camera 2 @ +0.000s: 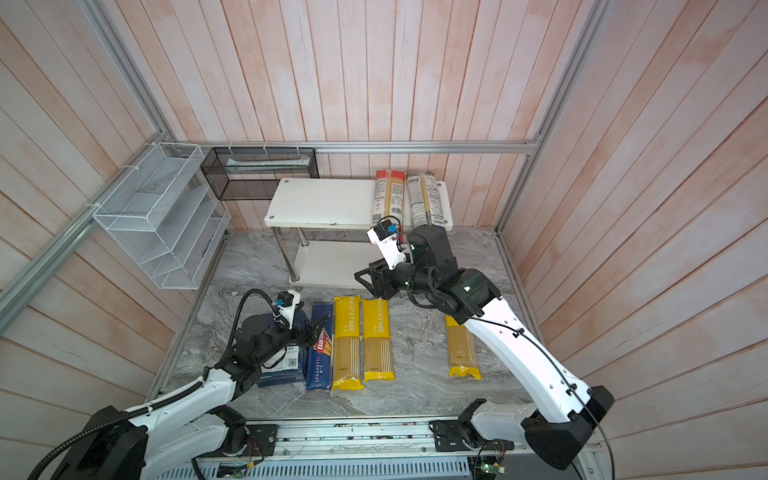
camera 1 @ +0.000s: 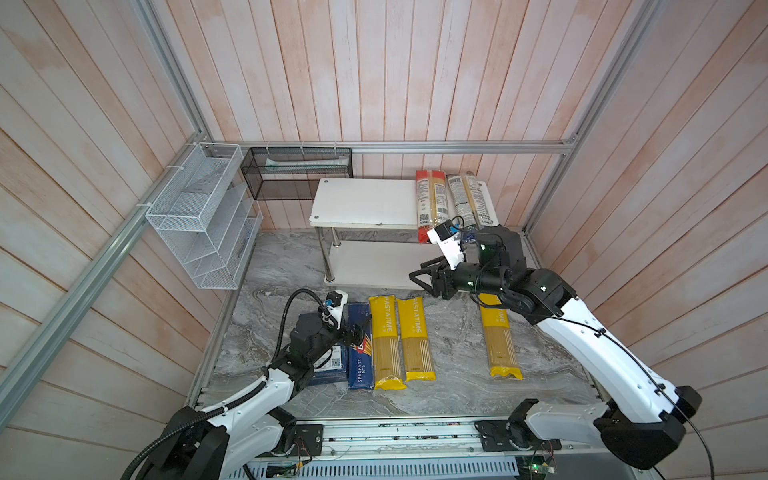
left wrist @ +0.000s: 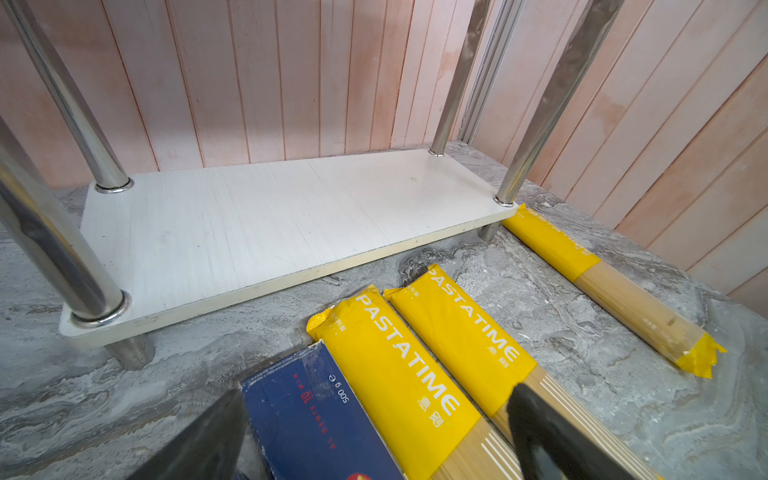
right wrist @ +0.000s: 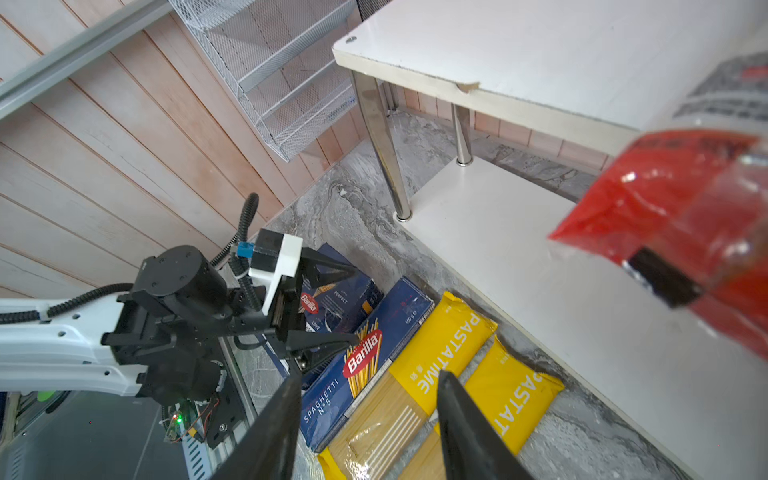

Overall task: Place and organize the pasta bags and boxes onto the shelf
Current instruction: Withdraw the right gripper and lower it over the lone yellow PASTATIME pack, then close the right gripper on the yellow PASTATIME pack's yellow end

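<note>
White shelf [camera 1: 361,203] taken as ref. Red-ended bag [camera 1: 432,199] and blue-ended bag [camera 1: 471,199] are laid on its top board, rt end. R gripper [camera 1: 419,272] is held level before the lower board, forearm reaching forward and left, jaws spread, nothing held. L gripper [camera 1: 358,330] is poised low over the narrow box [camera 1: 359,357], jaws spread; wide box [camera 1: 332,368] is under its wrist. Yellow bags [camera 1: 386,340] [camera 1: 415,336] [camera 1: 500,345] are seen on the tabletop [camera 1: 457,353] in front.

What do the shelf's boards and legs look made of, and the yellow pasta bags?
Shelf boards: probably white laminated chipboard, matte; a chipped edge shows a pale core. Legs: chromed metal tube, with mirror reflections. Yellow bags: glossy plastic film, partly transparent.
</note>
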### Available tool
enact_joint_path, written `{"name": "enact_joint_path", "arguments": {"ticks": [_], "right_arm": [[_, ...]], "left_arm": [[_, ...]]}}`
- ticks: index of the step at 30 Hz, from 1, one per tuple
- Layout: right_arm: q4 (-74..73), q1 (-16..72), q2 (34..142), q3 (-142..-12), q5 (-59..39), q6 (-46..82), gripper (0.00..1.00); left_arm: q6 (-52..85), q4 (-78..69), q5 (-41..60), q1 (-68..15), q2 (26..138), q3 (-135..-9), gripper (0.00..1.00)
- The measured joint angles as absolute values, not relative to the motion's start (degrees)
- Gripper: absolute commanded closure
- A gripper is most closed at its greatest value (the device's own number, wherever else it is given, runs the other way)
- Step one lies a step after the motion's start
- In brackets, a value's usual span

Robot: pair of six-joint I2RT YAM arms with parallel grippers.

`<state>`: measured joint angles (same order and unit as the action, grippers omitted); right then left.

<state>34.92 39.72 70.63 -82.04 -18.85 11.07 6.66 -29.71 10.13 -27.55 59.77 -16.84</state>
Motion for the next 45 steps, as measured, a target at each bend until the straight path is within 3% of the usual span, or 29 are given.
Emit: {"name": "enact_joint_path", "arguments": {"ticks": [10,16,19,26,36,42,45], "right_arm": [[32.8,39.7,58.2,-61.1,-10.3,18.6,0.47],[33.0,39.6,49.5,-49.7,3.0,28.1,0.46],[33.5,38.2,47.3,-45.6,8.8,33.0,0.41],[33.2,32.6,49.0,-39.1,13.9,39.4,0.26],[27.7,14.6,50.4,-33.6,12.3,36.6,0.14],[23.3,9.5,58.4,-33.8,11.2,32.2,0.02],[22.5,8.5,63.3,-34.7,11.3,30.4,0.02]], "left_arm": [[6.7,-29.7,10.0,-27.6,59.8,-16.8,0.0],[6.7,-29.8,10.0,-27.6,59.8,-16.8,0.0],[6.7,-29.8,10.0,-27.6,59.9,-16.8,0.0],[6.7,-29.8,10.0,-27.6,59.9,-16.8,0.0],[6.7,-29.8,10.0,-27.6,59.9,-16.8,0.0],[6.7,-29.8,10.0,-27.6,60.0,-16.8,0.0],[6.7,-29.8,10.0,-27.6,60.0,-16.8,0.0]]}}
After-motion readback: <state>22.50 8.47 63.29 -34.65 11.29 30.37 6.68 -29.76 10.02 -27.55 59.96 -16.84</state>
